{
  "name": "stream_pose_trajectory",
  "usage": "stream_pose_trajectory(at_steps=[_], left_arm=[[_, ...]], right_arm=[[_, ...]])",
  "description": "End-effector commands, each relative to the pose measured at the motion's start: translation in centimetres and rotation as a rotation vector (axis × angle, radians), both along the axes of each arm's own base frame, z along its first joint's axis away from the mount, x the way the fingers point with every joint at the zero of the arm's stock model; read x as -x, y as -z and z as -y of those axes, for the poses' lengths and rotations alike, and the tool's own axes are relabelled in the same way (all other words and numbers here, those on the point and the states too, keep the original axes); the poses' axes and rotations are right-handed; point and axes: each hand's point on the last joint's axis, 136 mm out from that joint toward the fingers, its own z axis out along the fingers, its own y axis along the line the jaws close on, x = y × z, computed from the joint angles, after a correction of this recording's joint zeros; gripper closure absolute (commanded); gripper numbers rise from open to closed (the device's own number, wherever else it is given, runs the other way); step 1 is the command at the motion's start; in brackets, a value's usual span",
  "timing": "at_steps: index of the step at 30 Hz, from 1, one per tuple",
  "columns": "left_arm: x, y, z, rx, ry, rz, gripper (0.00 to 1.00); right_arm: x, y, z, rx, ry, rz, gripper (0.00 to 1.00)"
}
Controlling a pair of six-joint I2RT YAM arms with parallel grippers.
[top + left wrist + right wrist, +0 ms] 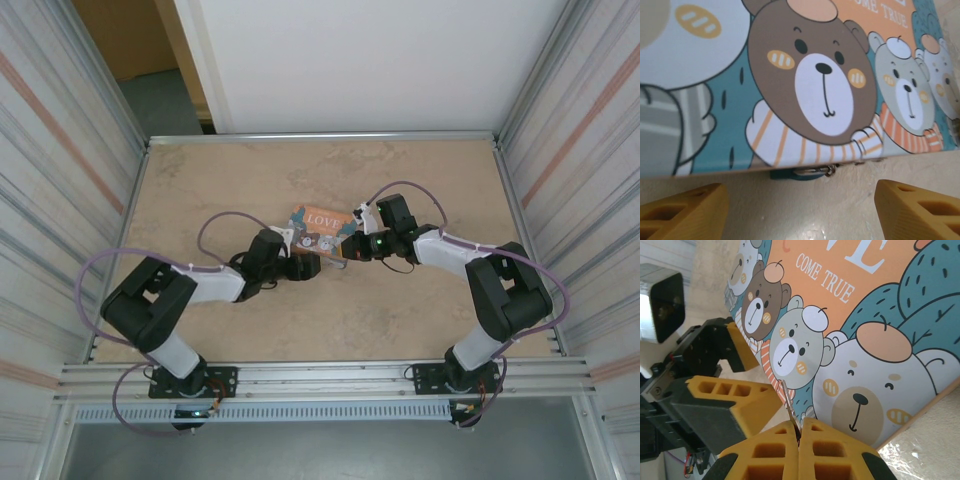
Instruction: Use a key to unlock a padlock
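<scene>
The dark blue-green padlock (789, 174) peeks out from under the near edge of the orange "LOVE" bear box (810, 75), its silver shackle hooked to the metal fitting on the box's front. My left gripper (800, 212) is open just in front of the padlock, one yellow finger on each side, touching nothing. My right gripper (799, 431) is shut on the key (788, 401), whose thin pale blade sticks up from between the pads, close to the box's side and next to the left gripper's fingers (735, 397). From above, the left gripper (306, 266) and right gripper (350, 247) meet at the box (320, 222).
The box lies mid-table on the tan tabletop (400, 310). Corrugated metal walls (60, 180) enclose left and right sides. Purple cables loop over both arms. Open tabletop lies behind and in front of the box.
</scene>
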Motion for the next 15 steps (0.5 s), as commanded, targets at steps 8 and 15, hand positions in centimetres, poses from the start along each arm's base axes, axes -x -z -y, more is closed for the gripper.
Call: stream_pose_trajectory(at_steps=[8,15], left_arm=[[-1.9,-1.1,2.5,0.077,0.066,0.123,0.37],[-1.1,-0.6,3.6,0.068,0.1,0.112,0.44]], right_arm=[[0.7,2.4,1.8,0.096,0.042,-0.064,1.0],[0.7,2.2,1.9,0.103,0.046,-0.055,1.0]])
